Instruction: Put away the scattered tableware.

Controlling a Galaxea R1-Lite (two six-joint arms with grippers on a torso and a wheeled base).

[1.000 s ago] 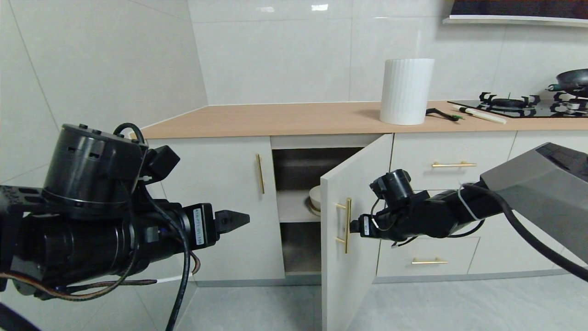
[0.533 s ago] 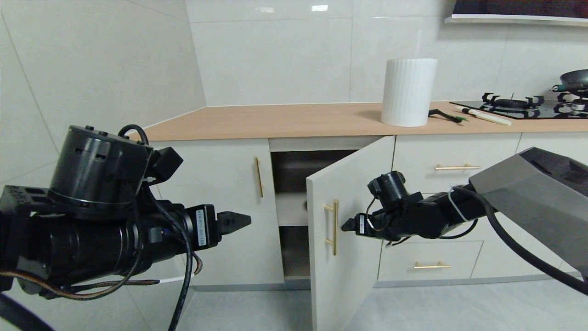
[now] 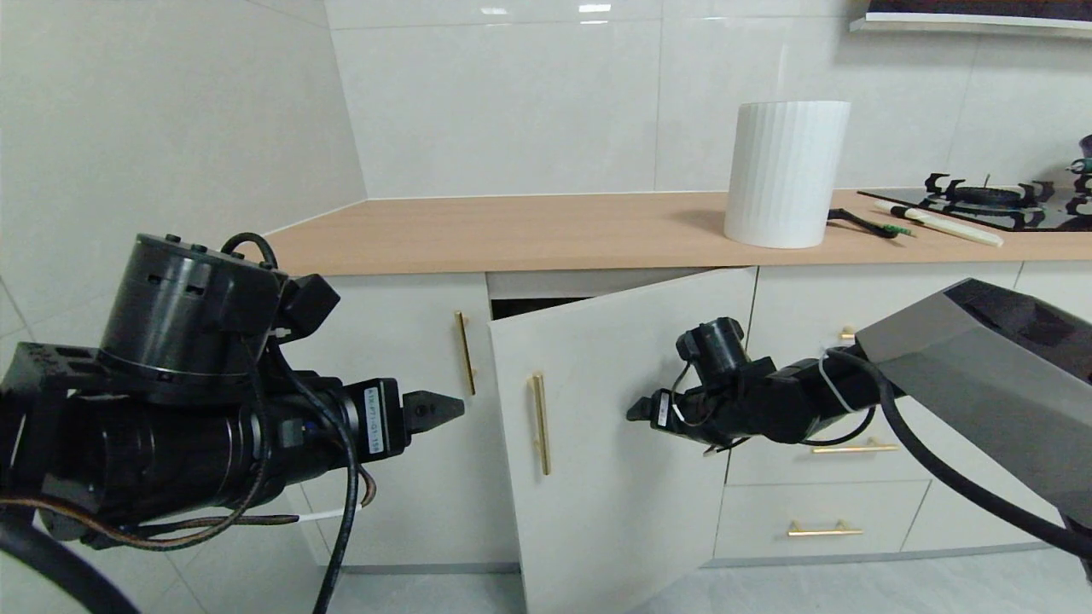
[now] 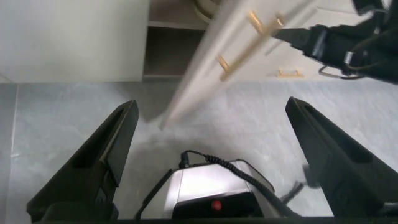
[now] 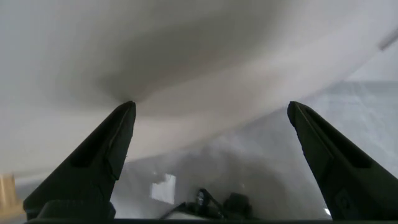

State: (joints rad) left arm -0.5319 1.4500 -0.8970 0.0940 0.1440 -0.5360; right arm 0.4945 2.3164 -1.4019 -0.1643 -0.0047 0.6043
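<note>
As R hand [image 3: 634, 412] pushes, cupboard door [image 3: 614, 503] has swung nearly shut.

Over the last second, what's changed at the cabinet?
The white cabinet door has swung from wide open to nearly shut. The open right gripper has left its gold bar handle and now sits against the door's face. The left gripper stayed raised and open; the white ribbed canister stayed on the counter.
</note>
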